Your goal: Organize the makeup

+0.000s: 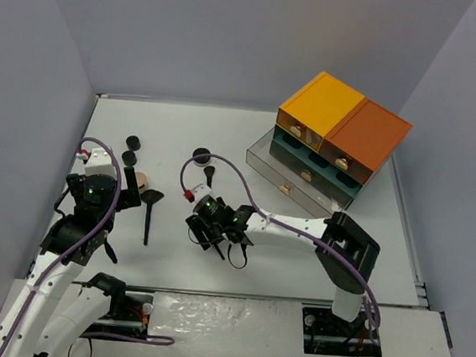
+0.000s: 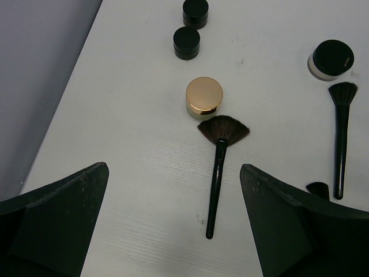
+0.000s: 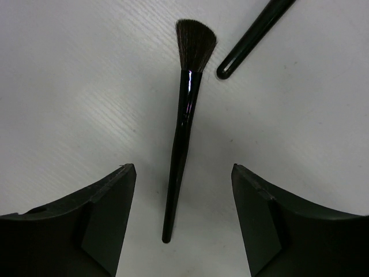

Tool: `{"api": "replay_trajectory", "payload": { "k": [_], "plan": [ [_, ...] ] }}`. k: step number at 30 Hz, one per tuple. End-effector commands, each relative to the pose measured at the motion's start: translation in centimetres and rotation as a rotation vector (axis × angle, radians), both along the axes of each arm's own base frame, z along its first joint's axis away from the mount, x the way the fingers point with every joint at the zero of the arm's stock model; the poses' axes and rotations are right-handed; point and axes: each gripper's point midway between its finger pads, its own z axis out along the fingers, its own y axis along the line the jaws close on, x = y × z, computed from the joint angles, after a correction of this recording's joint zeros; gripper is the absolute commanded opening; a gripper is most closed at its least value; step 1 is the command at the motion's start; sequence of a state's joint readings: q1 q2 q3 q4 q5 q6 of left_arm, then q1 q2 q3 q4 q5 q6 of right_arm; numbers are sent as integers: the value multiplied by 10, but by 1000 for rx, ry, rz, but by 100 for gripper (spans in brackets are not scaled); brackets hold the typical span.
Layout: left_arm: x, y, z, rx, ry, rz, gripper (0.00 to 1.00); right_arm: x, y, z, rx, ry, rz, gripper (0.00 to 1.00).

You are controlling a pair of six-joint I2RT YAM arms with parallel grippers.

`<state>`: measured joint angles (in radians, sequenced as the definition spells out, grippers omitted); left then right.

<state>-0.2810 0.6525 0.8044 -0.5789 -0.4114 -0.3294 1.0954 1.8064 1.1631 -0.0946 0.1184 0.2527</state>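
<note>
Top external camera: fixed high behind the arm bases (image 1: 339, 311), facing down and forward, taking in the table (image 1: 224, 143) and drawer box (image 1: 343, 142). Left wrist camera: low, tilted forward past the left gripper (image 2: 174, 167); shares the fan brush (image 2: 217, 173) and gold-lidded compact (image 2: 204, 97) with the top view. Right wrist camera: closest, looking down past the right gripper (image 3: 181, 167) onto one angled brush (image 3: 185, 115).

Bright even light, soft shadows, sharp focus

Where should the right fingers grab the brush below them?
On the thin black handle, near its middle, coming straight down. The brush lies flat between the fingers, handle pointing towards them, and its fluffy tip would squash.
</note>
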Motion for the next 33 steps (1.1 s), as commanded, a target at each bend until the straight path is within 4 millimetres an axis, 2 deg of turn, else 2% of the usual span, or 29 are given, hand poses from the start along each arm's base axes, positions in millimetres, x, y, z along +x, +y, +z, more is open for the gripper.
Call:
{"api": "replay_trajectory", "payload": {
  "k": [1, 4, 7, 11, 13, 15, 18, 21, 23, 25, 27, 33],
  "plan": [
    [7, 3, 16, -12, -60, 29, 97, 7, 16, -12, 59, -39, -28, 59],
    [6, 4, 16, -10, -62, 32, 97, -1, 10, -31, 22, -29, -19, 47],
    [7, 4, 16, -10, -62, 32, 97, -5, 9, -36, 0, -45, -3, 36],
    [7, 3, 16, -10, -59, 30, 97, -7, 13, -29, 9, -59, 10, 10],
    [8, 3, 16, -11, -60, 30, 97, -4, 15, -9, 33, -86, 19, 1],
    [8, 3, 15, -11, -58, 28, 97, 4, 23, 33, 81, -150, 39, 0],
    [8, 2, 15, -11, -56, 24, 97, 17, 10, 83, 46, -254, 73, 0],
    [9, 0, 15, -13, -56, 12, 97, 41, -11, 124, 9, -361, 71, 0],
    [10, -1, 15, -14, -58, 5, 97, 67, -43, 150, -2, -406, 10, 0],
    [10, -2, 16, -15, -61, 2, 97, 77, -57, 161, -17, -430, 1, 0],
    [10, -3, 16, -17, -64, -5, 97, 99, -94, 173, -85, -468, -36, 0],
    [10, -3, 16, -15, -61, -6, 97, 136, -165, 182, -185, -493, -98, 0]
  ]
}}
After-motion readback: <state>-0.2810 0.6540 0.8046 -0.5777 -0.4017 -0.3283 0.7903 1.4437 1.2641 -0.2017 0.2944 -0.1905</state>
